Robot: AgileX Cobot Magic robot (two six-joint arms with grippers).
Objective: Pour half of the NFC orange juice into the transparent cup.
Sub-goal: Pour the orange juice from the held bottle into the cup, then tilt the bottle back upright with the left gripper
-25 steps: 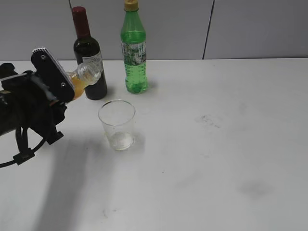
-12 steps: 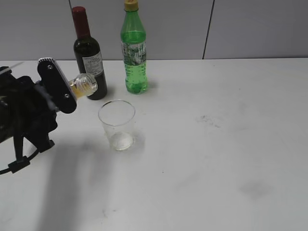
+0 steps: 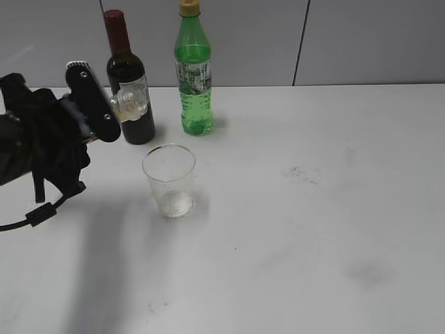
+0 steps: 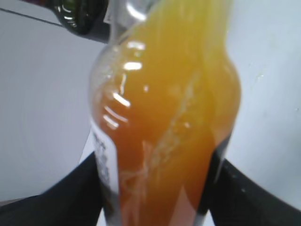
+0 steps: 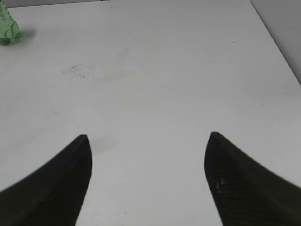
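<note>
White counter (image 3: pixel 313 209) is being occupied by a dark wine bottle (image 3: pixel 129 83) and a green soda bottle (image 3: pixel 193 76) at the back. NFC orange juice (image 4: pixel 169 122) is being held tilted by the left end effector (image 3: pixel 104 111), above and left of the transparent cup (image 3: pixel 169 179). The right end effector (image 5: pixel 148 160) is being held wide apart.

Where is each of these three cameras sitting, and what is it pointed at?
Exterior: in front, looking down at a slant over the table; left gripper shows.
Left wrist: on the left arm, filled by the held NFC orange juice.
Right wrist: above bare table, open right gripper below.
Shared: the green soda bottle, exterior and right wrist.
</note>
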